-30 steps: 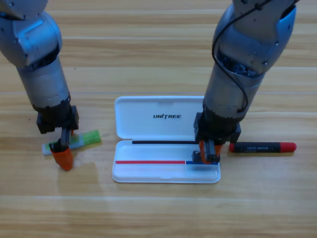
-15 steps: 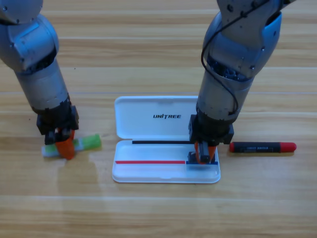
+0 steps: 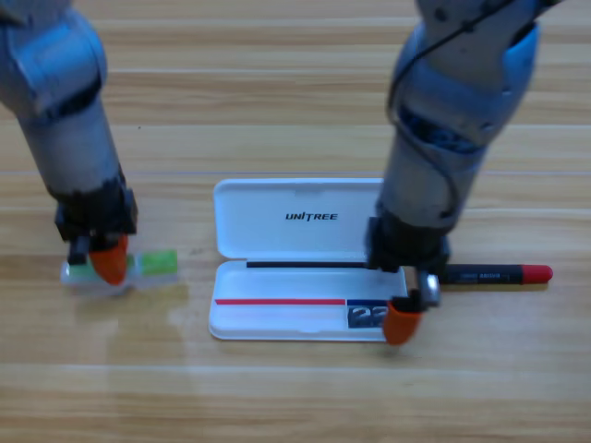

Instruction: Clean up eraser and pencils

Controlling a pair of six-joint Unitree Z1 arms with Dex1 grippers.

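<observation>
The eraser point(image 3: 367, 315), a small dark blue block with white markings, lies in the right end of the open white case point(image 3: 263, 235). My right gripper point(image 3: 401, 323) hangs just right of it over the case's front corner, open and holding nothing. The black pencil with red ends point(image 3: 489, 274) lies on the table right of the case, partly behind the right arm. At the left, the light green pencil point(image 3: 157, 264) is crosswise under my left gripper point(image 3: 106, 262), which is shut on its middle; a shadow shows beneath the pencil.
The case's lid lies flat behind its tray in the middle of the table. Both grey arms come down from the top edge, one on each side of the case.
The right gripper let go of the eraser in the case and drew off to the right. The left gripper closed on the green pencil and shifted it slightly left.
</observation>
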